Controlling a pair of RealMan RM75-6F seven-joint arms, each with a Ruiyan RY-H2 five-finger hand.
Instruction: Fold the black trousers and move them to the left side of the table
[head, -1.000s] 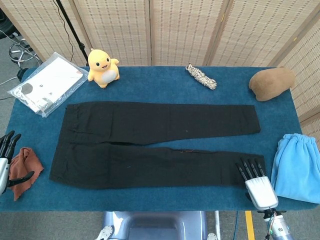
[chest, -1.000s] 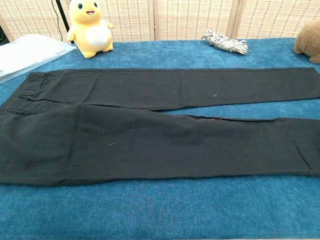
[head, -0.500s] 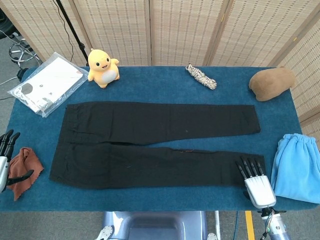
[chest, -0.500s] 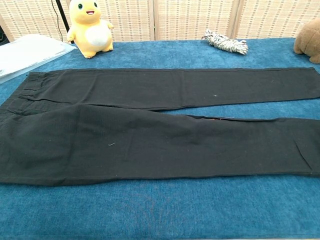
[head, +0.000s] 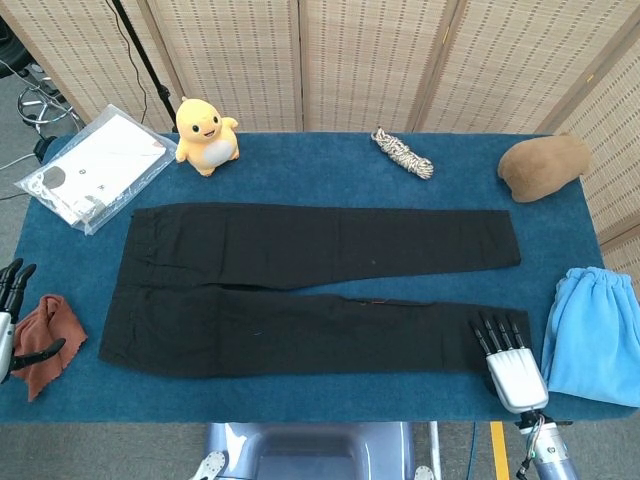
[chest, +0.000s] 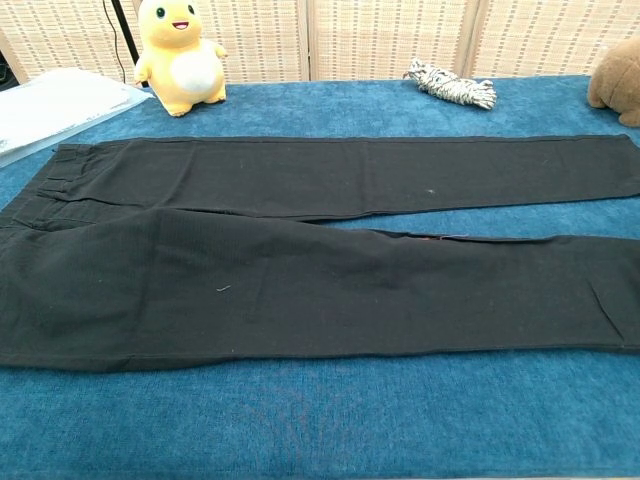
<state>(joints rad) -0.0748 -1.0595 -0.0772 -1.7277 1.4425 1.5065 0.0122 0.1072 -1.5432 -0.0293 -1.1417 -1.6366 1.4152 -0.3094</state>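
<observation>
The black trousers (head: 300, 285) lie flat and unfolded across the middle of the blue worktop (head: 330, 165), waistband toward the left edge and both legs stretching toward the right edge, the near leg running close to the front edge. My right hand (head: 510, 360) sits at the front edge near the right corner, palm down, fingers straight and slightly apart, holding nothing, its fingertips (head: 495, 325) resting on the cuff of the near leg. My left hand (head: 12, 320) is at the left edge near the front corner, fingers spread and empty, just beside a crumpled rust-brown cloth (head: 48, 340). A yellow plush duck (head: 205, 133) stands near the back edge, with a clear plastic bag (head: 95, 165) at the back left corner. A coiled rope (head: 403, 152) lies at the back edge, a brown plush (head: 542, 165) at the back right corner, and a light blue fleece cloth (head: 598, 335) at the right edge.
</observation>
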